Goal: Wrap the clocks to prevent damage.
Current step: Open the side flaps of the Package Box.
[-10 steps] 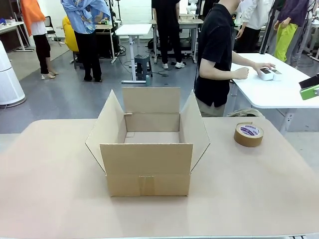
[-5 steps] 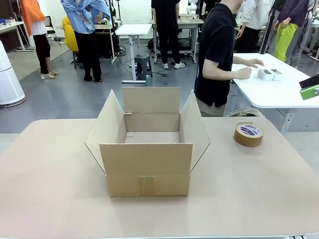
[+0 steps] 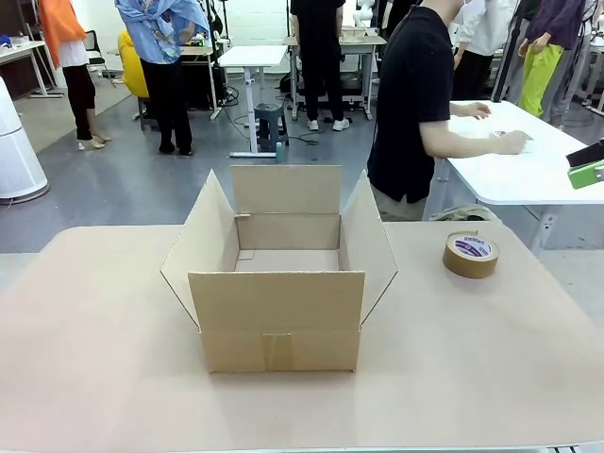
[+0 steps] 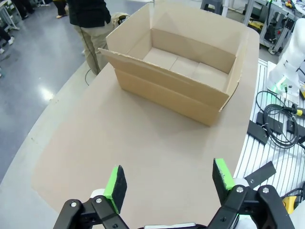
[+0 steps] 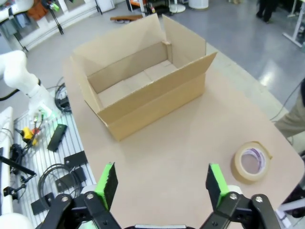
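An open, empty cardboard box [image 3: 283,283] stands mid-table with its flaps up; it also appears in the left wrist view [image 4: 190,62] and the right wrist view [image 5: 138,81]. My left gripper [image 4: 169,183] hangs open above the bare tabletop, well short of the box. My right gripper [image 5: 162,183] is open too, above the table between the box and a roll of brown tape [image 5: 250,161]. At the far side, a person in a black shirt [image 3: 411,104] is turned toward a white side table [image 3: 528,175], a hand [image 3: 512,142] resting on it. No clock can be made out.
The tape roll [image 3: 470,253] lies flat at the table's far right. Cables and black parts [image 4: 279,124] lie off the table's near edge on the robot's side. Other people stand farther back in the room.
The person's nearer hand has shifted to the right along the white side table, now covering the small white items seen there before. Box, tape and table are unchanged.
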`<state>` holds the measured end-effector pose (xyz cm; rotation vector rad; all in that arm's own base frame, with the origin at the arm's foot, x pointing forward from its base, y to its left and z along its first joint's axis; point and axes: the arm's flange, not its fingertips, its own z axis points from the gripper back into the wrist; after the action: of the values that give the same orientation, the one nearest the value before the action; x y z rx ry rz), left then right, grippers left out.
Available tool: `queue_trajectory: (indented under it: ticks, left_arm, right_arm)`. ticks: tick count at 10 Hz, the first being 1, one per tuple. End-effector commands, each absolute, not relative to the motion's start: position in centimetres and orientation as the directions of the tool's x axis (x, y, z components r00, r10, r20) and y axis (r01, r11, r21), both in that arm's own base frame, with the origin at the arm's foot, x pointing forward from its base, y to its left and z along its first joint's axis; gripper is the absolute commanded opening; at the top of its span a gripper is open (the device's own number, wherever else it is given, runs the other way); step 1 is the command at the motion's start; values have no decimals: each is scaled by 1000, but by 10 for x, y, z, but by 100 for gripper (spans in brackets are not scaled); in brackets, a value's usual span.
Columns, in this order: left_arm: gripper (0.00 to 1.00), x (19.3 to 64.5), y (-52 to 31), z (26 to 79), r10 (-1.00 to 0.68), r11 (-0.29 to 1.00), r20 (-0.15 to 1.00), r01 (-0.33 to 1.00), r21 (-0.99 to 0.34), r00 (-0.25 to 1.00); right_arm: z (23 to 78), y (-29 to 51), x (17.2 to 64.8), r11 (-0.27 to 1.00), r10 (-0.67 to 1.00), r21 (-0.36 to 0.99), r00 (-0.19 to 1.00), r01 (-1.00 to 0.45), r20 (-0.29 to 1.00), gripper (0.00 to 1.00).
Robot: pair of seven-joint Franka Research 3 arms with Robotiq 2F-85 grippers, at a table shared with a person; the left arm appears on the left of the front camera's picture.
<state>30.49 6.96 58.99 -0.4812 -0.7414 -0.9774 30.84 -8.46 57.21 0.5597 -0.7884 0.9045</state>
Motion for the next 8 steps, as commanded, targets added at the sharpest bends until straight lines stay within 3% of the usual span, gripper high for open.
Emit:
queue_trajectory:
  ticks: [1,2,3,4,5,7,8]
  left_arm:
    - [34,262,69,586,-547,519,747,853,-51,378]
    - [0,275,68,597,-588,508,709,860,-50,389]
    - [0,283,68,608,-608,502,688,863,-54,397]
    - [0,260,70,599,-595,520,694,852,-52,405]
    - [14,256,71,601,-605,514,684,856,-55,407]
    - [0,260,72,607,-624,493,656,865,-91,425]
    - [0,258,74,606,-626,492,648,865,-104,434]
  right_arm:
    - [576,-97,277,508,520,76,376,-858,767,40]
    - [583,-97,279,531,505,67,379,-845,775,0]
    - [588,-98,281,544,490,73,387,-836,781,35]
    - [586,-104,269,522,530,70,388,-850,754,0]
    - [589,-103,271,535,522,73,398,-841,755,0]
    - [589,-105,274,545,516,95,423,-833,745,0]
    - [588,-106,273,546,515,106,433,-831,740,0]
